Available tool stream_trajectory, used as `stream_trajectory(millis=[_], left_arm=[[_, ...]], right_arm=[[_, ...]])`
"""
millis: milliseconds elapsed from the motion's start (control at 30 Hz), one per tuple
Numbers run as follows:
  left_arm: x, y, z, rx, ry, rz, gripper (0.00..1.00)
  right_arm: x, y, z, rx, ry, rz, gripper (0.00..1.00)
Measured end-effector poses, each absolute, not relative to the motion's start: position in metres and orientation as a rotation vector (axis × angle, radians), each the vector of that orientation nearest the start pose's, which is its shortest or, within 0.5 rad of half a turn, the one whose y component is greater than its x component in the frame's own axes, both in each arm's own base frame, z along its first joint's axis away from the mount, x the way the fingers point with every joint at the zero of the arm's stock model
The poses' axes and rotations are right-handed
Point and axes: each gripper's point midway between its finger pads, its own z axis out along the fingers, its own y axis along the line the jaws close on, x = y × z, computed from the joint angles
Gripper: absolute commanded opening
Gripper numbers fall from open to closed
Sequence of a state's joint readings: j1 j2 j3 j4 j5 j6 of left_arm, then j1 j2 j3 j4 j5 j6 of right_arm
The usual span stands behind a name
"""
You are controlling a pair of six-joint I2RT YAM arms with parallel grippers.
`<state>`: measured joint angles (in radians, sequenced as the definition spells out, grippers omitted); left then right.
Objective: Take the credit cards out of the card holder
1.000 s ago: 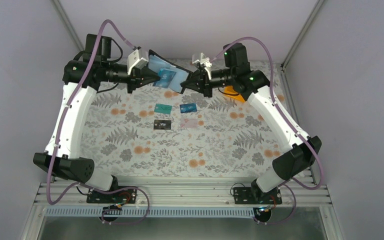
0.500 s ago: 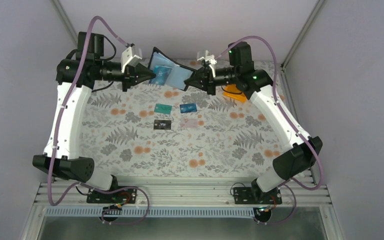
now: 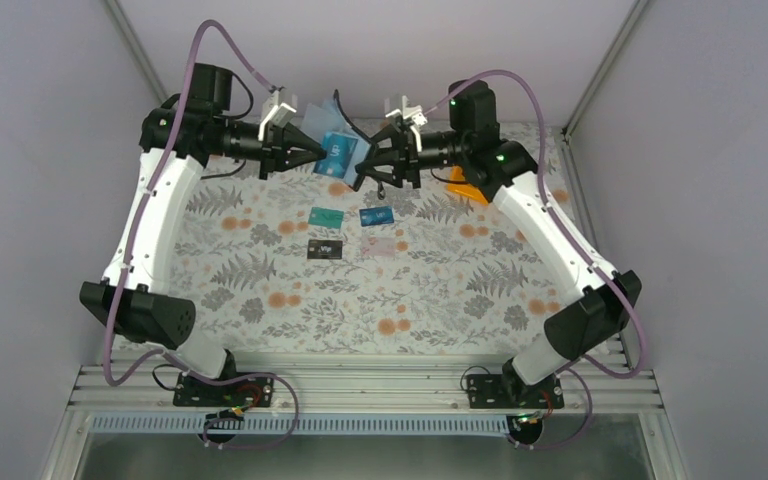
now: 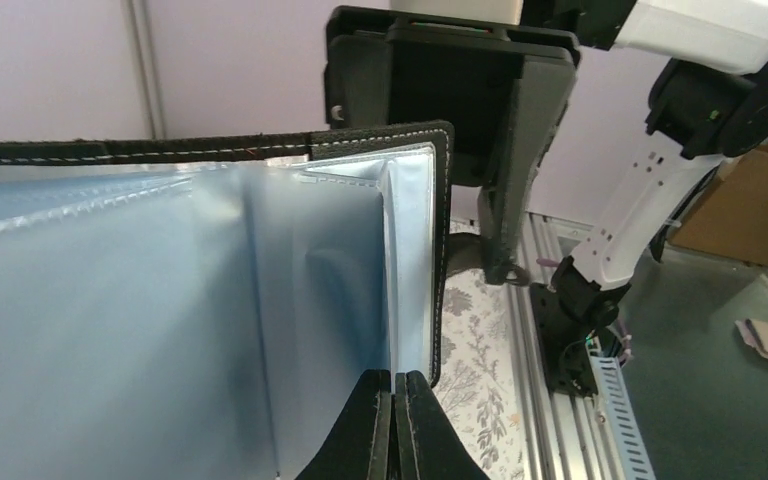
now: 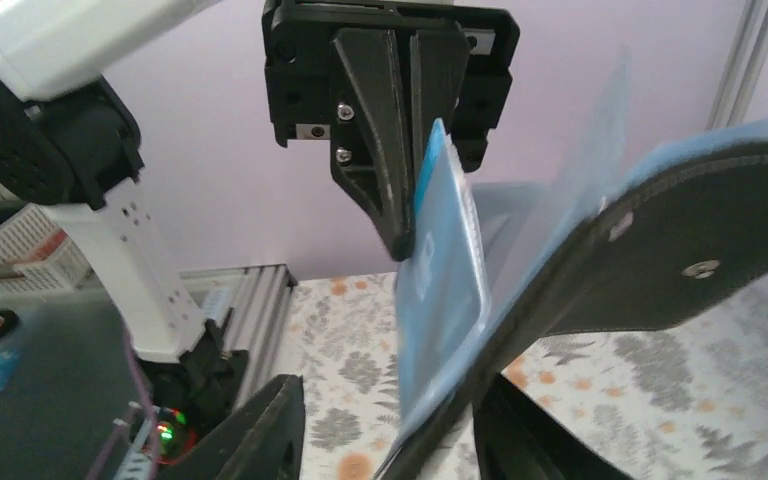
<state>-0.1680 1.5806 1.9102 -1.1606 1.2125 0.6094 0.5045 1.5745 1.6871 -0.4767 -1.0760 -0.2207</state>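
Card holder (image 4: 380,140): black cover, white stitching along the edge.
Sleeves (image 4: 210,330): clear, bluish-grey.
Sleeved card (image 5: 440,260): blue.
Teal-green card (image 3: 326,216): teal-green.
Blue card (image 3: 376,215): blue, pale marks.
Black card (image 3: 326,248): black, white marks.
Pink card (image 3: 381,246): pale pink.
Tablecloth (image 3: 260,290): pale grey, grey fern print, orange blossoms.
Bin (image 3: 465,187): orange.
Left arm (image 3: 150,220), right arm (image 3: 550,235): white links, black joints.
Cables (image 3: 200,60): mauve.

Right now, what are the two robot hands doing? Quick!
Left gripper: closed, pinching the card holder.
Right gripper: open, jaws apart around the card holder.
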Motion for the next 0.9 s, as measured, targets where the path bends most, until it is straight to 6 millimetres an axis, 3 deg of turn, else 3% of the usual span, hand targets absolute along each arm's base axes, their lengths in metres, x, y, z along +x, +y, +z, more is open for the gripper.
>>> stream_trajectory(millis=[67,100,200,300,433,600,900], left_arm=[[0.292,-0.215,0.415,1.217,1.582,-1.162,0.02],[0.291,-0.215,0.416,1.219,1.576,-1.169,0.02],[0.289,-0.216,0.418,1.221,1.564,-1.183,0.02],[0.289,-0.216,0.418,1.225,1.557,-1.187,0.02],[0.290,-0.215,0.415,1.224,1.562,-1.187,0.03],[0.291,-0.215,0.412,1.230,1.567,-1.166,0.17],[0.292,-0.214,0.409,1.229,1.590,-1.153,0.17]], right_arm=[[0.284,0.330,0.410,-1.295,1.395,1.213,0.52],[0.287,0.331,0.410,-1.286,1.399,1.211,0.48],[0.295,0.333,0.408,-1.264,1.417,1.200,0.22],[0.299,0.335,0.405,-1.244,1.439,1.204,0.05],[0.295,0.335,0.405,-1.257,1.429,1.224,0.04],[0.293,0.335,0.404,-1.278,1.413,1.219,0.04],[0.289,0.333,0.397,-1.308,1.418,1.211,0.04]])
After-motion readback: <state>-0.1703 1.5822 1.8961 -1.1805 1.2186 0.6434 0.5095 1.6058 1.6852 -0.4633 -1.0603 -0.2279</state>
